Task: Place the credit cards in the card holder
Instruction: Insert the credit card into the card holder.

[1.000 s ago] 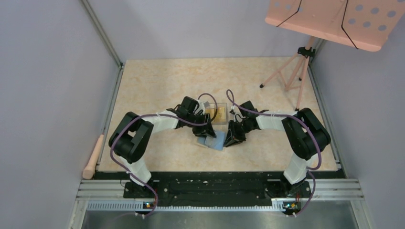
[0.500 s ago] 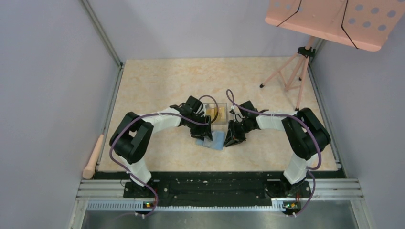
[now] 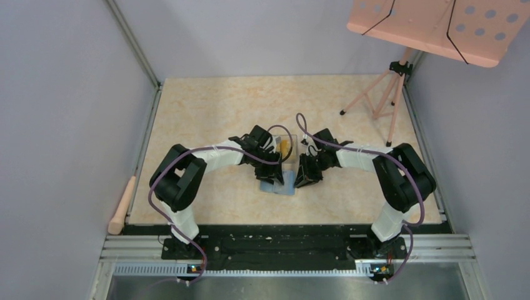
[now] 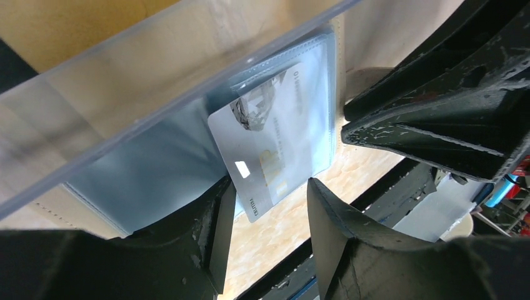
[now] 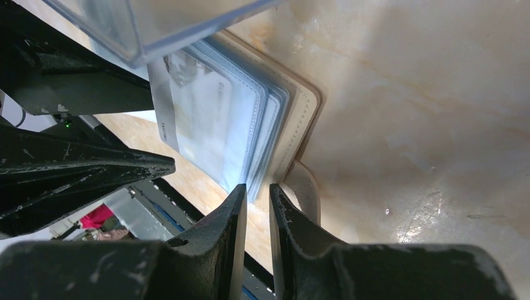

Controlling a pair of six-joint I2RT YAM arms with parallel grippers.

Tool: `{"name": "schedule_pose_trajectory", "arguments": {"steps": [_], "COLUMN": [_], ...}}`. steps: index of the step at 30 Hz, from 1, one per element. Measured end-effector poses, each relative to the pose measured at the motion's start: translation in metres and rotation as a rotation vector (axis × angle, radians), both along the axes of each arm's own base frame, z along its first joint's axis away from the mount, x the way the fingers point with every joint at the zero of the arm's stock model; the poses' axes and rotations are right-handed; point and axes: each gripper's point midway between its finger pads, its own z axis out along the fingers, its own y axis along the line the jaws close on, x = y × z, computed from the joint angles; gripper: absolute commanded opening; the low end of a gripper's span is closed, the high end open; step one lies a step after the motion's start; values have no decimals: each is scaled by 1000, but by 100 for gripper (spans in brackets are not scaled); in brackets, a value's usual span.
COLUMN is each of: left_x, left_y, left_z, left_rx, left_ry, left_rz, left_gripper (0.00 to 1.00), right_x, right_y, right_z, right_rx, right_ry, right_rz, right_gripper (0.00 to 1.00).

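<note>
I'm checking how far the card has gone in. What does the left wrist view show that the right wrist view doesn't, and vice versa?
Only the left wrist: the credit card's printed face, with its free end sticking out between the open jaws of the left gripper.

Only the right wrist: a corner of the card holder's stacked blue pockets between the right gripper's nearly shut jaws.

Both: the card sitting partly inside a pocket, and the clear box crossing the top of the frame.
</note>
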Motion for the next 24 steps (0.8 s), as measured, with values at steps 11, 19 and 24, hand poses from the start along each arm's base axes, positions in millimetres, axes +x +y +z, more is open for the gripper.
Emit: {"name": "schedule_pose_trajectory", "arguments": {"steps": [11, 19, 24], "left_x": [-1, 0, 0], "left_y": [-28, -27, -10], "left_z": [11, 13, 19], "left_rx": [-141, -137, -77], "left_ry": [25, 10, -45], "left_rz": [-42, -44, 2], "left_gripper": [51, 63, 67], "right_x": [0, -1, 2], "right_y": [-1, -1, -1], "right_z": [0, 0, 5], "right_rx": [-4, -7, -8], "right_ry": [-2, 0, -14], "right_rz": [4, 8, 17], "right_gripper": [20, 24, 24]}}
